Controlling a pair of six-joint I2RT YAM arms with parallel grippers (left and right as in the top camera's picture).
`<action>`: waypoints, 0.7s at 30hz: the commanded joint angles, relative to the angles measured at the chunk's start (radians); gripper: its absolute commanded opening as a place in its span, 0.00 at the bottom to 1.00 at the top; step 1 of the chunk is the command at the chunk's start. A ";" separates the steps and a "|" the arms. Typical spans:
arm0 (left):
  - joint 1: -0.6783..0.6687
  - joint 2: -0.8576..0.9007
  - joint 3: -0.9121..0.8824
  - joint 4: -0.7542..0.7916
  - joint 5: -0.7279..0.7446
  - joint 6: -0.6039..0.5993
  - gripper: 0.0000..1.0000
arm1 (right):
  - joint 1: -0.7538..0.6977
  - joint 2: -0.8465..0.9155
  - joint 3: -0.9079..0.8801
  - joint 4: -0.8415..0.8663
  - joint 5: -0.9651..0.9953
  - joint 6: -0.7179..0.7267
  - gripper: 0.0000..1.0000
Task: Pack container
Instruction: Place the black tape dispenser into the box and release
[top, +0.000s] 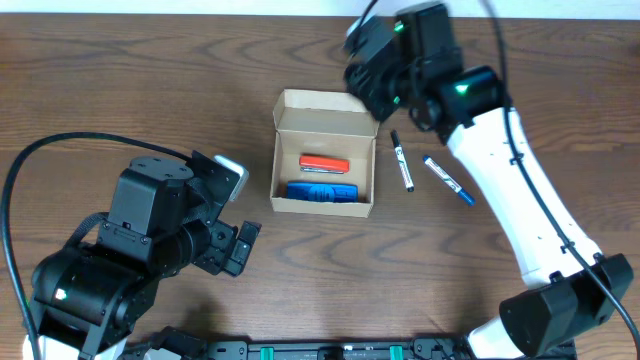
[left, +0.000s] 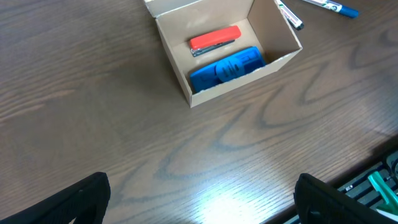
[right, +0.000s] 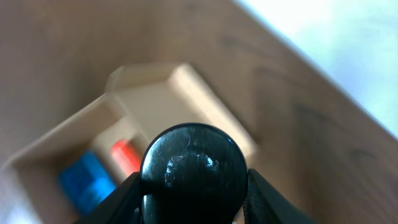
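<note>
The tan cardboard container (top: 323, 118) stands open mid-table, its flap lid up at the back. Inside lie a red-orange item (top: 324, 164) and a blue item (top: 322, 192). The box also shows in the left wrist view (left: 277, 61) and, blurred, in the right wrist view (right: 155, 99). My right gripper (top: 366, 66) hovers above the box's back right corner, shut on a black round-ended object (right: 193, 163). My left gripper (left: 202, 208) is open and empty, high over the table in front and to the left of the box.
A black-capped white marker (top: 402, 160) and a blue-capped white pen (top: 447, 179) lie on the wooden table right of the box. The table's front edge with a rail (left: 373, 180) is close behind the left gripper.
</note>
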 joint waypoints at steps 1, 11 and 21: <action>0.003 -0.004 0.006 0.000 -0.005 -0.004 0.95 | 0.043 0.023 -0.007 -0.072 -0.117 -0.214 0.36; 0.003 -0.004 0.006 0.000 -0.005 -0.004 0.95 | 0.143 0.146 -0.007 -0.161 -0.196 -0.359 0.41; 0.003 -0.004 0.006 0.000 -0.005 -0.004 0.95 | 0.208 0.299 -0.007 -0.154 -0.196 -0.377 0.42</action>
